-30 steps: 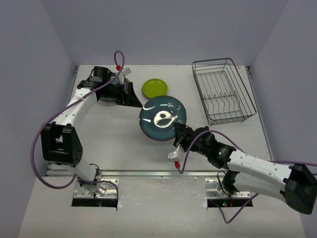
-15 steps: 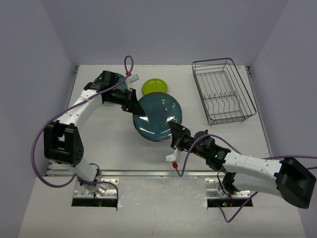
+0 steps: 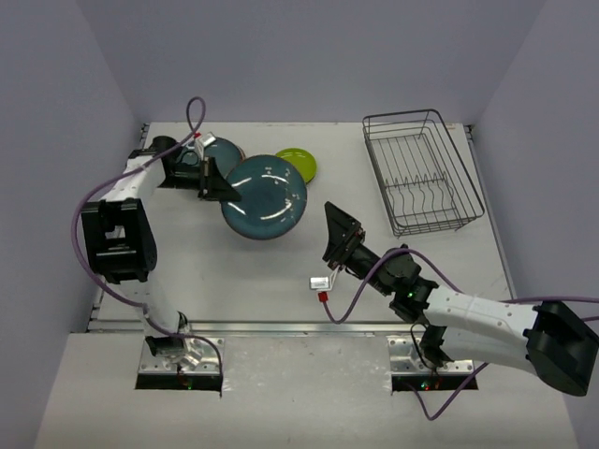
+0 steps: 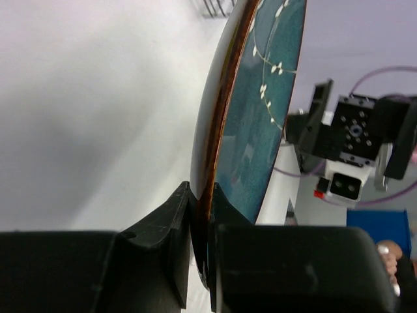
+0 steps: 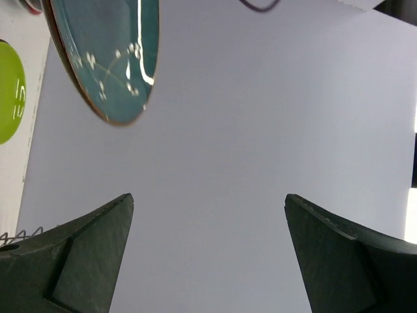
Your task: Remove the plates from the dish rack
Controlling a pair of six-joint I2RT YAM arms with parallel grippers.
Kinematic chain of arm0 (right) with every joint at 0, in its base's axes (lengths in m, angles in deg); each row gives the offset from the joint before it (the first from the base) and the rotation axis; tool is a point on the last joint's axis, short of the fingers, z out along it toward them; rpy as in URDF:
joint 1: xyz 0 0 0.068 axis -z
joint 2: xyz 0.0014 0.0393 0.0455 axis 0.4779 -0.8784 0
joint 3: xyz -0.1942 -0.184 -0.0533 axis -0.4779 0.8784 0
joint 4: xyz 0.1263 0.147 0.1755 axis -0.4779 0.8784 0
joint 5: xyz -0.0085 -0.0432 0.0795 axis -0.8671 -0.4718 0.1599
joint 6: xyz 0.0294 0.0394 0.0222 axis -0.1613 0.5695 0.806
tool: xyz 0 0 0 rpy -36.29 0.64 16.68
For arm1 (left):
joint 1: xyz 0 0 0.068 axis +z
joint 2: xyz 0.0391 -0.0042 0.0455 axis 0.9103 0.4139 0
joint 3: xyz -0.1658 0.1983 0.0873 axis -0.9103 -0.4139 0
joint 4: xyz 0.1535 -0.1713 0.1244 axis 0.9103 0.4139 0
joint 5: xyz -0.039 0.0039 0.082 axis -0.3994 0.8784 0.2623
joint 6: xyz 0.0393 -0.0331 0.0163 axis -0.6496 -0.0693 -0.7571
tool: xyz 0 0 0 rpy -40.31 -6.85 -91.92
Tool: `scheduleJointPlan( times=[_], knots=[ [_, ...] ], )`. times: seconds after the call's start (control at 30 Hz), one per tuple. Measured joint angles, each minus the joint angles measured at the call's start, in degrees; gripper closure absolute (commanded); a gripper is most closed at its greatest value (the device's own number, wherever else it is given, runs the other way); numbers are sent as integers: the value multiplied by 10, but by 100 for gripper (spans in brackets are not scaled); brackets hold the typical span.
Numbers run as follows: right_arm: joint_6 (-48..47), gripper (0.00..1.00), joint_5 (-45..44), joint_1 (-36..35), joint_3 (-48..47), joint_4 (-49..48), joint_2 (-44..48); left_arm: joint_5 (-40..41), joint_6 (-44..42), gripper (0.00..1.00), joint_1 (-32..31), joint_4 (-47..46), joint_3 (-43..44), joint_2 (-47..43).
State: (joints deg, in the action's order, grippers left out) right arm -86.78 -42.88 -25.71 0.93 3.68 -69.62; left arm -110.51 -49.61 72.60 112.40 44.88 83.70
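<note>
A large teal-patterned plate (image 3: 267, 196) hangs tilted above the table, my left gripper (image 3: 223, 190) shut on its left rim. In the left wrist view the rim runs between my left gripper's (image 4: 202, 215) jaws and the plate's face (image 4: 264, 111) rises away. A lime green plate (image 3: 303, 162) lies flat behind it, partly covered. A dark teal-blue plate (image 3: 223, 150) lies under my left wrist. The dish rack (image 3: 421, 173) at the back right holds no plates. My right gripper (image 3: 329, 232) is open and holds nothing, right of the held plate (image 5: 107, 55); its view (image 5: 208, 215) shows only bare wall between the fingers.
A small white tag with a red end (image 3: 321, 283) is fixed to the right wrist by the right arm's purple cable. The lime green plate (image 5: 9, 91) and a few rack wires (image 5: 16, 236) show at the left edge of the right wrist view.
My left gripper shut on the teal-patterned plate's rim and carried it left and back. My right gripper let go of the plate, opened wide and rose.
</note>
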Motion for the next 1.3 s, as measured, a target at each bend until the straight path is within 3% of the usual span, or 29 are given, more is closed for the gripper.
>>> scheduleJointPlan(
  times=[0.13, 0.27, 0.33, 0.47, 0.63, 0.93, 1.1, 1.3],
  knots=[
    [28, 1, -33, 0, -9, 13, 8, 13, 45, 100, 89, -41, 57, 55],
    [100, 1, -89, 0, -58, 92, 10, 78, 169, 100, 156, -167, 70, 64],
    [161, 1, -119, 3, -100, 147, 8, 125, 200, 100, 176, -183, 124, 95],
    [302, 1, -148, 28, -190, 288, 8, 211, 254, 100, 182, -247, 188, 151],
    [470, 1, -147, 92, -272, 456, 6, 255, 300, 100, 176, -263, 263, 243],
    [635, 1, -114, 150, -341, 627, -19, 245, 352, 99, 173, -272, 304, 332],
    [709, 1, -78, 176, -375, 689, -38, 242, 345, 80, 169, -272, 301, 332],
    [814, 1, -27, 248, -458, 756, -79, 262, 315, 46, 162, -276, 239, 300]
  ],
)
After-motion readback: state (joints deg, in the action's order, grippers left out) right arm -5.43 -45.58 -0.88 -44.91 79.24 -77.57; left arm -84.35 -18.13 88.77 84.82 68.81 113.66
